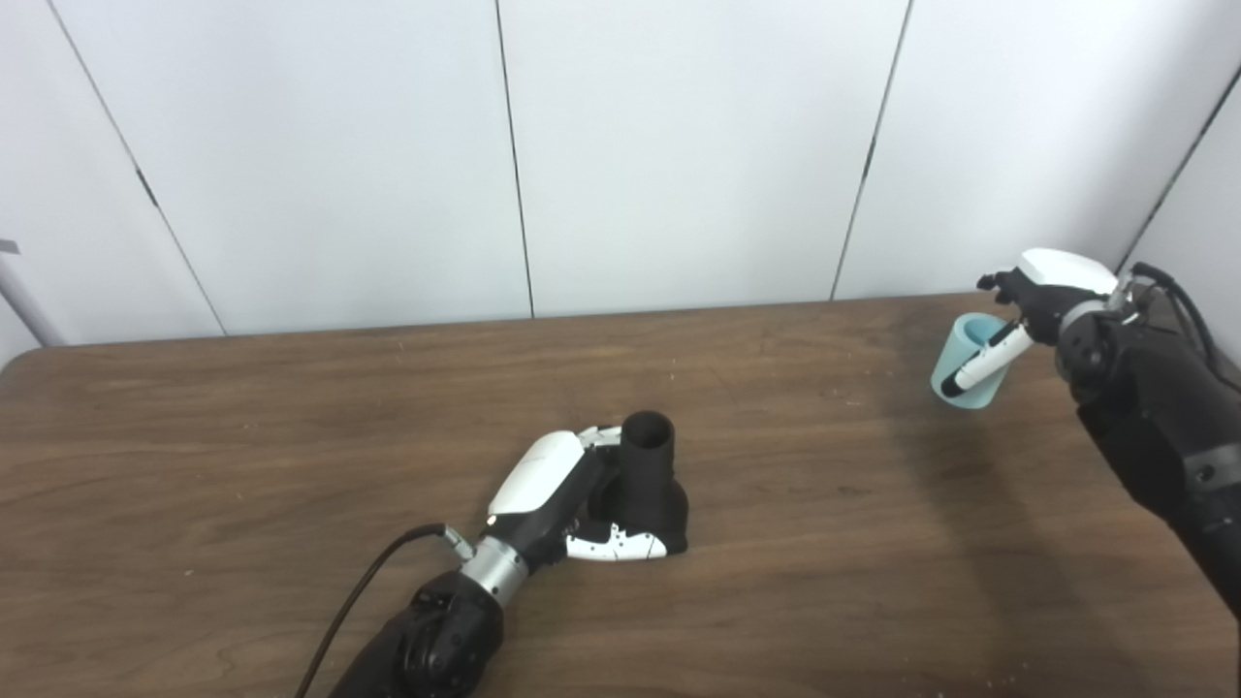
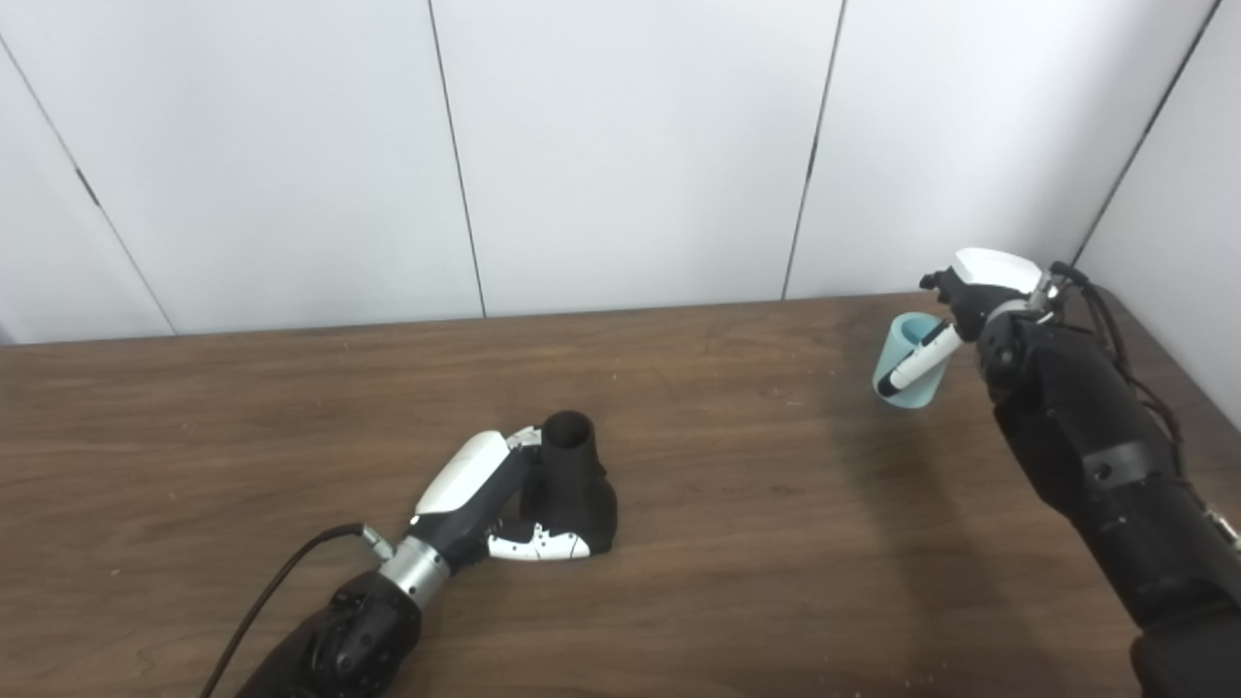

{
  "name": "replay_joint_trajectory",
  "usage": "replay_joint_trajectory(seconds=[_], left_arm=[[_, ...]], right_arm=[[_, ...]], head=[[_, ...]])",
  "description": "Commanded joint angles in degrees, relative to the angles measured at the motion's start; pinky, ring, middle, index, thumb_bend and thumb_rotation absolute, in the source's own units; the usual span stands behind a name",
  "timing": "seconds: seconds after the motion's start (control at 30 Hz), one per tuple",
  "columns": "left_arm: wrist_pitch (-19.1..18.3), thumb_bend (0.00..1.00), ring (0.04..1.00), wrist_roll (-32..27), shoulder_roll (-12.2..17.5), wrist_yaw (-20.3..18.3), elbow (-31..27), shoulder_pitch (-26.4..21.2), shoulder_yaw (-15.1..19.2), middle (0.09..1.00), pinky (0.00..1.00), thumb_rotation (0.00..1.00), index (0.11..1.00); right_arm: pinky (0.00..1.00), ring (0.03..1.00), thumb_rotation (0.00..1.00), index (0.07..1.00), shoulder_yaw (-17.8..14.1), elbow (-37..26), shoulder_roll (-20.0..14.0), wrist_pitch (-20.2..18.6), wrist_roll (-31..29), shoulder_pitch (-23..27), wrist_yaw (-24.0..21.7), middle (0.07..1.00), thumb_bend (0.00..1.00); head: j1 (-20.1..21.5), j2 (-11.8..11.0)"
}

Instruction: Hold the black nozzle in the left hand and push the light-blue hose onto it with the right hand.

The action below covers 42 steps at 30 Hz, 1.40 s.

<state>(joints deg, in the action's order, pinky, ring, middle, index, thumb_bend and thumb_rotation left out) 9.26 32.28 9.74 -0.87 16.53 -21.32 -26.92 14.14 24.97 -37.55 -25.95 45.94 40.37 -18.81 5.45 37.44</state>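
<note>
The black nozzle point(image 1: 652, 482) stands upright on the brown table point(image 1: 242, 436), round opening facing up, wide base down. My left hand point(image 1: 557, 499) is wrapped around its lower part, thumb across the front of the base, fingers behind. The light-blue hose piece point(image 1: 970, 371), a short open tube, is at the far right, standing on the table. My right hand point(image 1: 1033, 301) is still open at it, thumb along its front. It also shows in the right eye view point(image 2: 911, 368).
White wall panels point(image 1: 679, 145) stand behind the table's far edge. A black cable point(image 1: 359, 601) trails from my left wrist. The right wall point(image 2: 1183, 242) is close beside my right arm.
</note>
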Motion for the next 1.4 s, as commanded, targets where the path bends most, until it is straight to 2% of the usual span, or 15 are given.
replay_joint_trajectory(seconds=[0.0,0.07,0.1,0.17,0.23,0.3,0.43,0.57,0.63,0.8,0.9,1.03,1.27,1.33,1.37], left_arm=[[-1.04,0.48,0.876,1.26,0.38,-1.02,4.54,8.17,-1.94,0.737,0.93,0.46,0.498],[-0.93,0.48,0.876,1.32,0.47,-1.03,4.56,8.14,-2.00,0.737,0.93,0.46,0.511],[-0.92,0.48,0.876,1.32,0.51,-1.08,4.55,8.12,-2.01,0.737,0.93,0.46,0.515],[-1.01,0.48,0.876,1.25,0.58,-1.27,4.46,8.01,-1.98,0.737,0.94,0.46,0.508],[-1.12,0.48,0.875,1.14,0.65,-1.42,4.33,7.89,-1.87,0.737,0.94,0.46,0.492],[-1.29,0.48,0.875,1.06,0.66,-1.45,4.25,7.79,-1.73,0.737,0.94,0.46,0.481],[-1.83,0.48,0.882,1.02,0.55,-1.49,3.96,7.75,-1.58,0.736,0.93,0.46,0.477],[-2.54,0.48,0.887,0.97,0.35,-1.55,3.28,8.00,-1.46,0.736,0.93,0.46,0.486],[-2.78,0.48,0.887,0.88,0.37,-1.64,2.93,8.10,-1.41,0.735,0.92,0.46,0.489],[-3.16,0.48,0.902,0.90,0.35,-1.75,2.60,8.26,-1.41,0.735,0.93,0.46,0.492],[-3.17,0.48,0.900,0.91,0.31,-1.85,2.53,8.36,-1.43,0.735,0.94,0.46,0.498],[-3.02,0.48,0.893,0.55,0.46,-2.12,2.54,8.29,-1.23,0.735,0.94,0.46,0.486],[-2.97,0.48,0.894,0.51,0.52,-2.20,2.56,8.20,-1.23,0.735,0.93,0.46,0.471],[-2.93,0.48,0.896,0.54,0.52,-2.10,2.48,8.22,-1.20,0.734,0.93,0.45,0.468],[-2.99,0.48,0.897,0.54,0.52,-2.11,2.36,8.23,-1.18,0.734,0.93,0.45,0.468]], right_arm=[[0.36,0.434,0.31,0.803,-3.12,-1.49,-1.12,1.44,-1.96,3.37,4.53,0.571,0.92],[0.27,0.339,0.29,0.775,-6.94,-1.60,0.77,0.05,-4.92,3.24,5.04,0.447,0.87],[0.26,0.332,0.29,0.768,-8.79,-1.38,1.69,-0.54,-5.81,3.37,4.60,0.450,0.85],[0.27,0.356,0.28,0.755,-11.54,-0.71,2.82,-0.97,-6.52,3.67,2.54,0.522,0.83],[0.26,0.350,0.27,0.738,-12.26,-0.19,3.12,-0.97,-5.08,3.98,-0.01,0.514,0.82],[0.24,0.322,0.27,0.724,-10.54,1.03,2.61,-0.97,-1.53,4.73,-2.83,0.489,0.80],[0.20,0.287,0.30,0.705,-4.52,2.44,0.62,-0.95,4.15,5.62,-7.21,0.458,0.79],[0.15,0.241,0.28,0.682,0.41,1.95,-0.73,-0.64,5.80,5.06,-7.23,0.392,0.75],[0.17,0.238,0.28,0.667,2.37,1.82,-1.08,-0.65,6.74,4.86,-7.10,0.372,0.75],[0.25,0.318,0.30,0.673,7.64,2.75,-2.22,-0.64,8.86,5.89,-10.23,0.480,0.76],[0.27,0.344,0.30,0.661,8.45,3.30,-2.29,-0.82,8.96,6.26,-10.78,0.505,0.76],[0.28,0.346,0.31,0.655,7.87,3.54,-1.88,-0.91,9.00,6.36,-11.52,0.502,0.77],[0.24,0.307,0.27,0.660,7.30,3.73,-1.82,-0.81,7.55,6.33,-12.19,0.468,0.75],[0.24,0.321,0.22,0.663,6.98,2.28,-2.18,-0.69,6.52,5.67,-12.70,0.463,0.74],[0.21,0.307,0.09,0.664,6.87,1.79,-2.35,-0.51,5.98,5.38,-12.82,0.470,0.64]], head=[[0.01,0.10],[0.04,0.15],[0.09,0.20],[0.09,0.20],[0.06,0.38],[-0.08,0.57],[-0.33,0.81],[-0.38,0.98],[-0.38,0.98],[-0.38,1.13],[-0.32,1.28],[-0.21,1.32],[-0.20,1.32],[-0.20,1.32],[-0.35,1.45]])
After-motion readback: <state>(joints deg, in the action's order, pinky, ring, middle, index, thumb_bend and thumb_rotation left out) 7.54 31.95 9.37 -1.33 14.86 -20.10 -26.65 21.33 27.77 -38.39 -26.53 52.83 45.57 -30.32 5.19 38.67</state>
